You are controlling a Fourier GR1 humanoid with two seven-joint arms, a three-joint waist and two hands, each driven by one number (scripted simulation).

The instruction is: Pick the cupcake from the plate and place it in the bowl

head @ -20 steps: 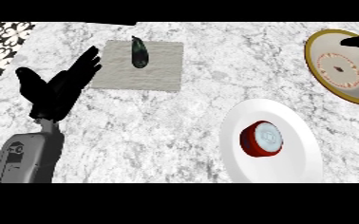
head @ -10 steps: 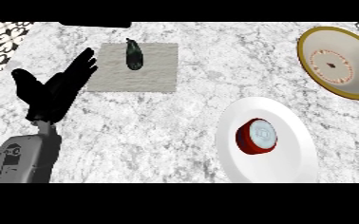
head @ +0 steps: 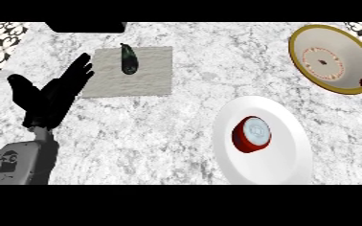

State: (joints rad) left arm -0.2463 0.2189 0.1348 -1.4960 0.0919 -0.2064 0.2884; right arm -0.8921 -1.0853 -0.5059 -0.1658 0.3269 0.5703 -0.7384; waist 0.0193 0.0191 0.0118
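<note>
Cupcake sits on its plate, bowl waits off to the right, one open hand idles at the left.

Over the last second the whole scene has slid leftward and turned a touch across the head view, so the bowl (head: 327, 59) with its yellow rim now shows nearly whole at the upper right; I take that as the head turning towards the task's things, since none of them has shifted against the others. The red-cased cupcake (head: 252, 134) stands upright in the middle of the white plate (head: 283, 167), well apart from the bowl. The left hand (head: 51, 96) keeps its pose at the left edge, fingers spread and straight, holding and touching nothing. The right hand is out of sight. A dark eggplant (head: 129, 60) lies on a grey mat (head: 152, 79).
</note>
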